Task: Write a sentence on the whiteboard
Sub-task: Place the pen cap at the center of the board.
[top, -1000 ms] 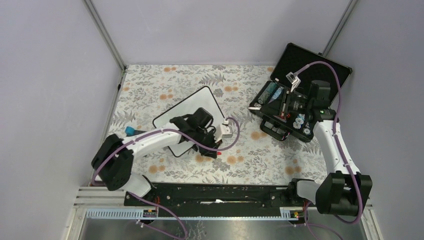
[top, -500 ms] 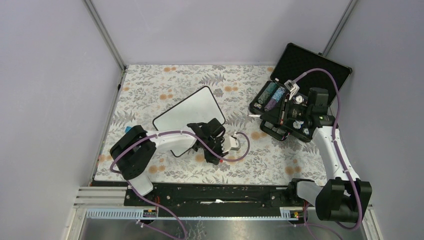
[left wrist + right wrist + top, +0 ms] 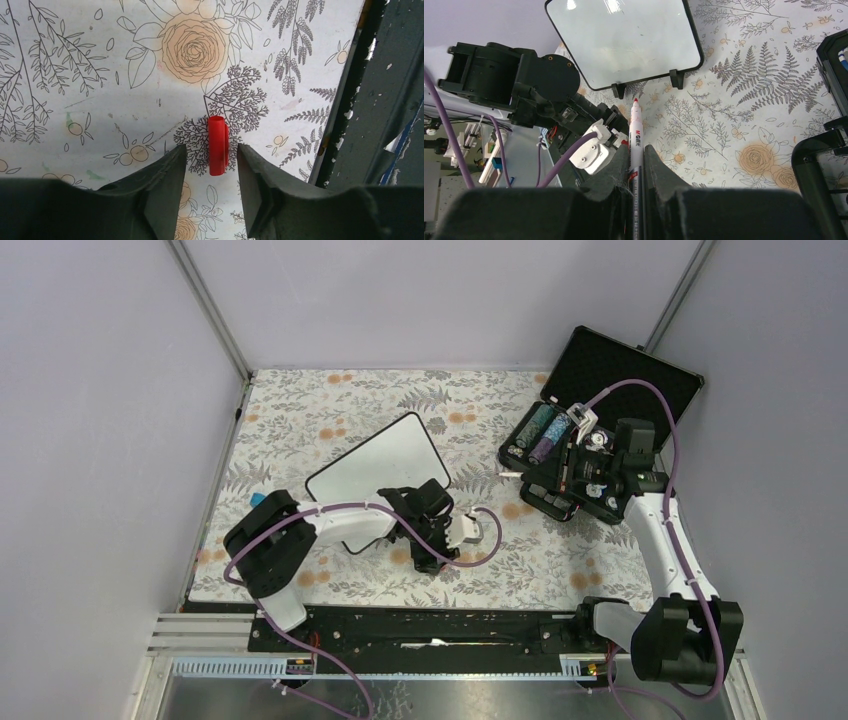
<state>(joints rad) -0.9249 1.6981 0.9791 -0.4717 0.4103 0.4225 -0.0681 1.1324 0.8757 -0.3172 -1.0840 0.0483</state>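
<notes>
The whiteboard (image 3: 385, 465) lies tilted on the flowered cloth, and its white surface (image 3: 624, 40) is blank, with no sentence showing on it. My left gripper (image 3: 211, 148) stands open low over the cloth just in front of the board (image 3: 432, 558). A red marker cap (image 3: 218, 145) lies on the cloth between its fingers, with a gap on each side. My right gripper (image 3: 636, 148) is shut on a white marker (image 3: 636, 135) whose bare red tip points toward the board. It hovers beside the black case (image 3: 545, 475).
The black hinged case (image 3: 620, 370) stands open at the back right, with stacks of poker chips in its tray (image 3: 545, 430). The left arm and its purple cable (image 3: 569, 155) lie to the left of the marker tip. The table's dark front rail (image 3: 380, 100) runs just right of the cap.
My left arm has come down to the cloth. Its jaws have opened and let go of the red cap. The right arm has shifted slightly.
</notes>
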